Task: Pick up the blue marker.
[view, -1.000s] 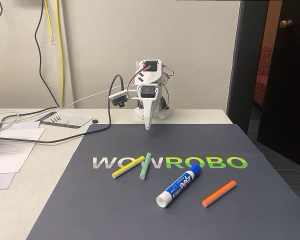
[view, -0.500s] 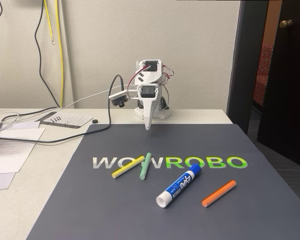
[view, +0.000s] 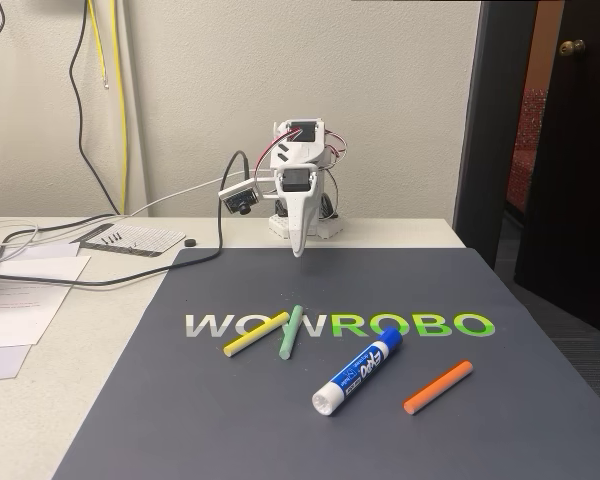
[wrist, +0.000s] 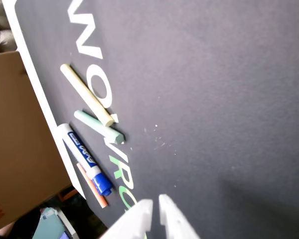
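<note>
The blue marker (view: 357, 371) lies well apart from the jaws (wrist: 154, 206), which appear nearly closed and empty. It is judged light, stiff and probably slick; a mid-barrel grasp across its width is advised.

The dark mat (view: 380, 290) reads "WOWROBO"; the blue marker (view: 358, 370) reads "EXPO".
</note>
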Tool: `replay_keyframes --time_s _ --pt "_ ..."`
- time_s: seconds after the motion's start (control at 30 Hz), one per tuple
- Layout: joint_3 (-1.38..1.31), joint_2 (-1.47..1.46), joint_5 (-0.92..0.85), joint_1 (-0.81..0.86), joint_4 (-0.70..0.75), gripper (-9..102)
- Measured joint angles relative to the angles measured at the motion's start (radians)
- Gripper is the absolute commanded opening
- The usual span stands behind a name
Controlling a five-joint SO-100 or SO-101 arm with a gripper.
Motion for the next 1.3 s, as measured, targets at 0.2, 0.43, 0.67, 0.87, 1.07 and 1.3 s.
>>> replay_keyframes --time_s 0.2,0.43,0.67,0.87,1.07,1.3 --pt "0.0 0.0 0.009 0.002 -0.009 0" --pt "0.0 0.0 0.054 0.002 0.005 0" --pt "-0.008 0.0 -0.153 0.0 0.02 0" --pt "-0.227 -0.192 -0.413 -0.071 -0.137 0" --pt "-0.842 -0.919 -0.612 -0.155 -0.121 0" --pt "-1.307 -1.456 -0.759 -0.189 -0.006 8"
